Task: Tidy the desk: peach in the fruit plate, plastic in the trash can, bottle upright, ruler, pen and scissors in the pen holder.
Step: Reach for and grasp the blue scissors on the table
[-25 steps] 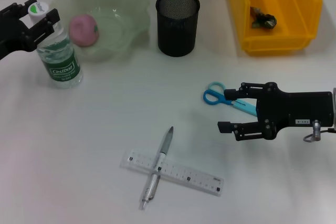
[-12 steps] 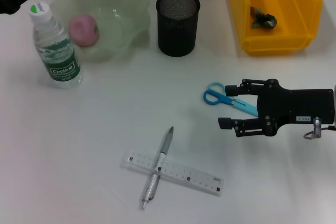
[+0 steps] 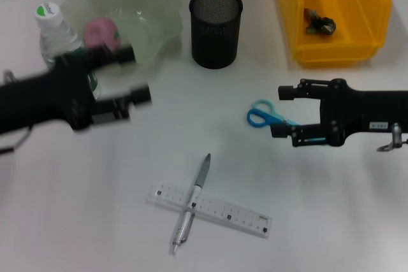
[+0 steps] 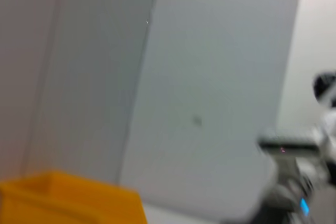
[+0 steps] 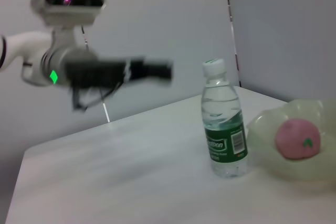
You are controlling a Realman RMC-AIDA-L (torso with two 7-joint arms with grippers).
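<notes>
Done: peach (image 3: 102, 35) lies in the plate (image 3: 150, 4); bottle (image 3: 56, 30) stands upright beside the plate; a crumpled scrap (image 3: 319, 22), likely the plastic, lies in the yellow bin (image 3: 376, 4).
Left: scissors (image 3: 268, 116), pen (image 3: 193, 200) and ruler (image 3: 210, 210) all lie on the table (image 3: 95, 208); the holder (image 3: 215, 27) looks empty as far as its mesh shows.
Progress: judged about half through, with only the three holder items remaining.
Right tool (image 3: 285, 111): jaws spread wide and released, holding nothing; it hovers over the scissors' blade end, the blue handles just ahead of its tips. Whether a finger touches the blades cannot be told.
Left tool (image 3: 135, 74): blurred, jaws apart, empty; bottle and plate sit just behind it, pen and ruler lie well apart on its near side.
Scissors: flat on the table, handles pointing away from the right tool, blades hidden under it.
Pen and ruler: crossed, ruler on top, touching; well apart from both tools, towards the table's near edge.
Holder: upright, beyond the right tool's tips and off to its left, between plate and bin.
Next step, as judged: right tool closes on the scissors.
</notes>
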